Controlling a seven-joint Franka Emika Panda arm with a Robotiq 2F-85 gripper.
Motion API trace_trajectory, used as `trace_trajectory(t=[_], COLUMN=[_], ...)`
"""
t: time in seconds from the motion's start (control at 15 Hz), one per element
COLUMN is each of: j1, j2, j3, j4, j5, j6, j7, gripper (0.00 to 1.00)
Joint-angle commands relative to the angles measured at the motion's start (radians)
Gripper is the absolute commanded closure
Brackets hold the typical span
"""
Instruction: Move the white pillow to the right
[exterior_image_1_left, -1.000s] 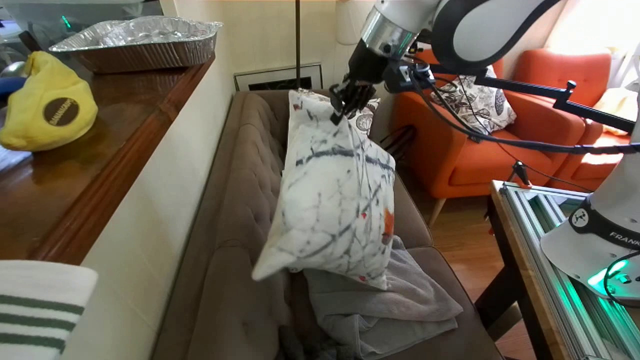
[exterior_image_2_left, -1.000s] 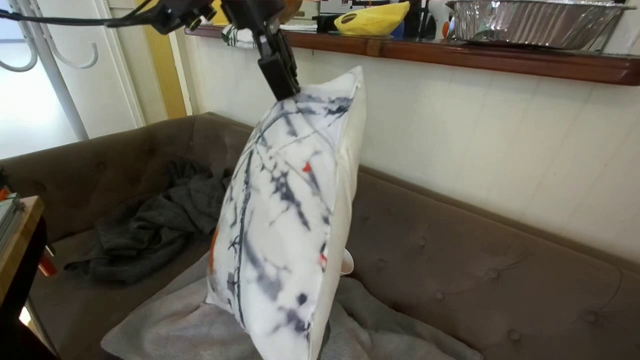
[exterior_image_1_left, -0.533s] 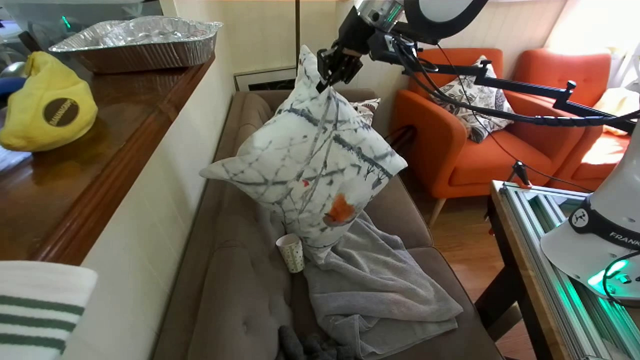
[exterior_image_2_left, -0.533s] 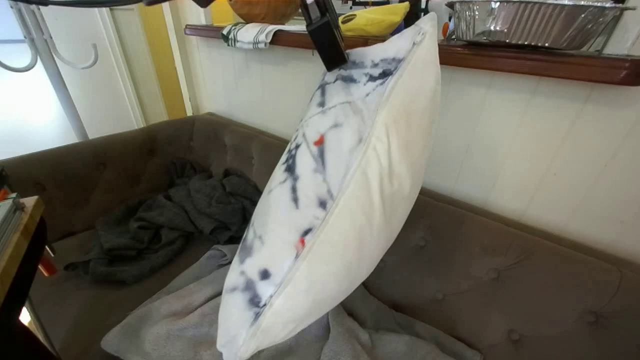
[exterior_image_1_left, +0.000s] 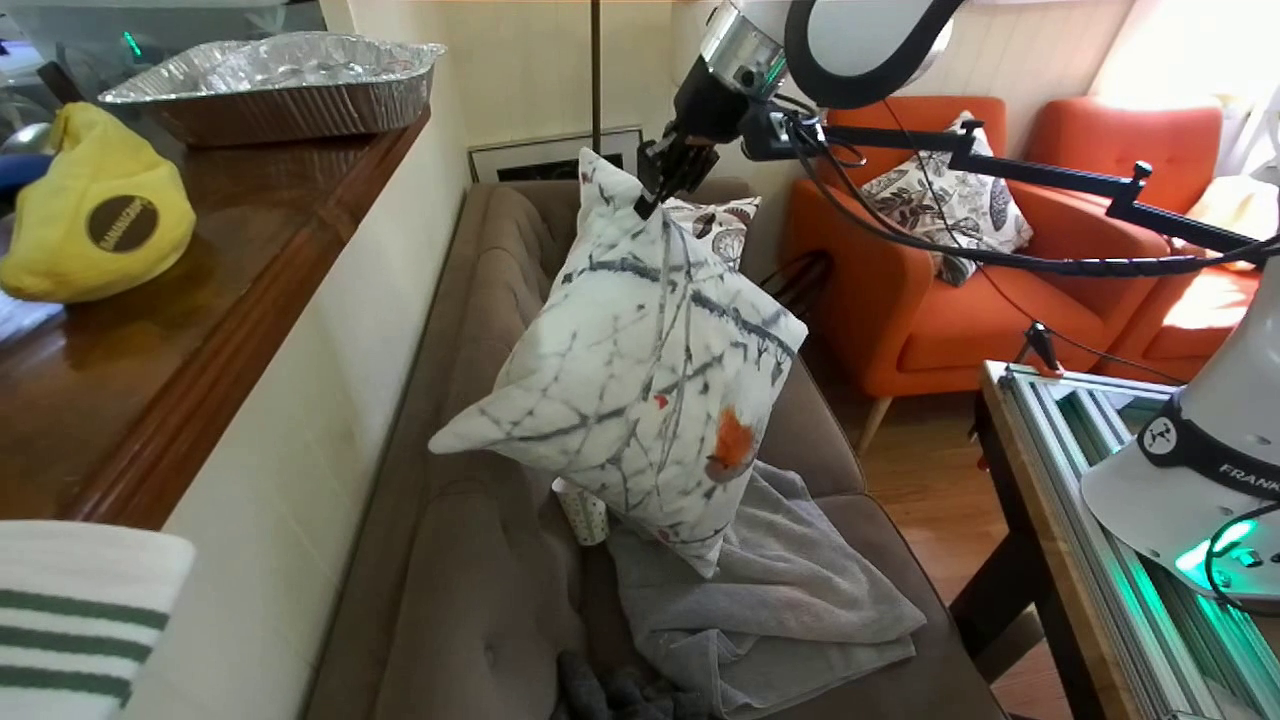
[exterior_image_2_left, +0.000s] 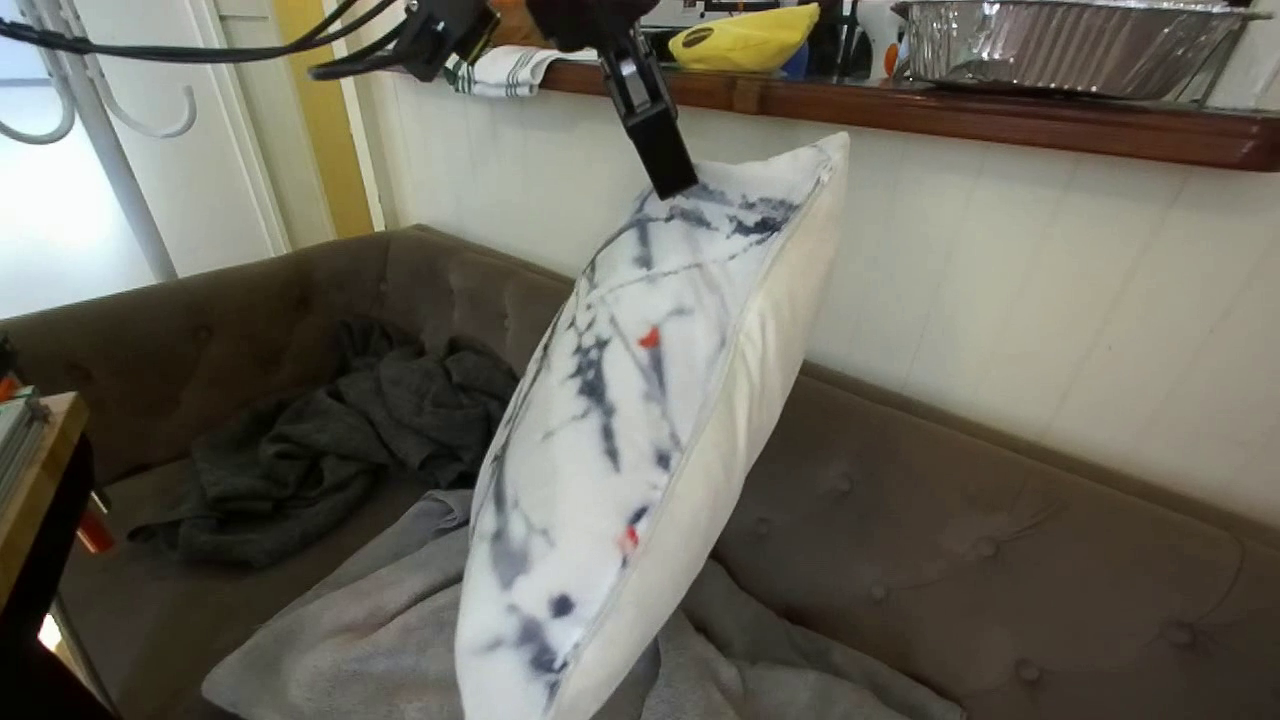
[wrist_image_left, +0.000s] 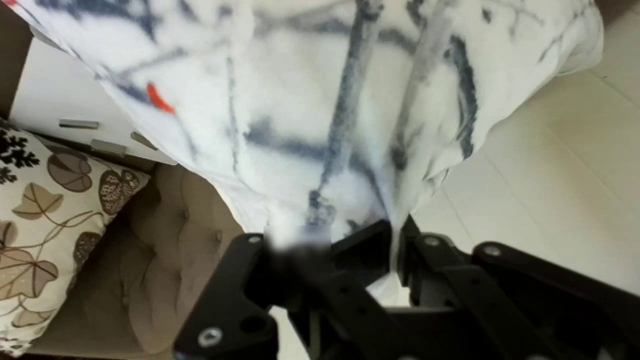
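The white pillow (exterior_image_1_left: 650, 370) has grey branch prints and an orange-red bird. It also shows in an exterior view (exterior_image_2_left: 620, 430), turned nearly edge-on, and in the wrist view (wrist_image_left: 280, 100). My gripper (exterior_image_1_left: 650, 205) is shut on the fabric at its upper edge, as an exterior view (exterior_image_2_left: 672, 185) also shows. In the wrist view a thin fold is pinched between the fingers (wrist_image_left: 397, 245). The pillow hangs tilted over the brown sofa (exterior_image_1_left: 480, 580). Its lower corner is over a grey blanket (exterior_image_1_left: 780, 600); I cannot tell whether it touches.
A paper cup (exterior_image_1_left: 585, 512) stands partly behind the pillow against the sofa back. A patterned pillow (exterior_image_1_left: 725, 225) lies at the sofa's far end. A dark cloth (exterior_image_2_left: 330, 470) lies on the seat. A wooden ledge (exterior_image_2_left: 1000, 125) with a foil tray (exterior_image_2_left: 1080, 45) runs above the sofa.
The pillow first rose and swung toward the wall, uncovering the cup. It is now lower again, more upright, and partly covers the cup. The gripper has kept hold of it.
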Motion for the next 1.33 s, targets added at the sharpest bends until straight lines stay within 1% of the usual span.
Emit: trace_trajectory(t=[0.0,0.07,0.13,0.2,0.27,0.33,0.67,0.73,0.8,0.93,1.0,1.13,1.27], j1=[-0.013,-0.016,-0.027,-0.009,-0.014,-0.018,-0.021,-0.027,-0.039,-0.067,-0.089,-0.135,-0.196], j2=[0.011,0.021,0.046,0.019,0.027,0.036,0.063,0.074,0.098,0.152,0.183,0.257,0.32], j3=[-0.002,0.008,0.007,0.001,0.001,0.0,0.001,0.003,0.011,0.015,0.024,0.03,0.057], j4=[0.132,0.166,0.208,0.1,0.131,0.153,0.177,0.192,0.23,0.303,0.353,0.459,0.559], j5=[0.126,0.18,0.281,0.164,0.214,0.235,0.241,0.265,0.324,0.388,0.447,0.506,0.6], j6=[-0.031,-0.039,-0.054,-0.02,-0.031,-0.039,-0.042,-0.041,-0.041,-0.052,-0.077,-0.132,-0.194], j7=[-0.269,-0.34,-0.411,-0.282,-0.34,-0.367,-0.378,-0.406,-0.477,-0.601,-0.678,-0.785,-0.912], gripper=[0.99,0.99,0.99,0.96,0.96,0.96,0.96,0.99,0.99,0.99,0.99,0.99,0.99])
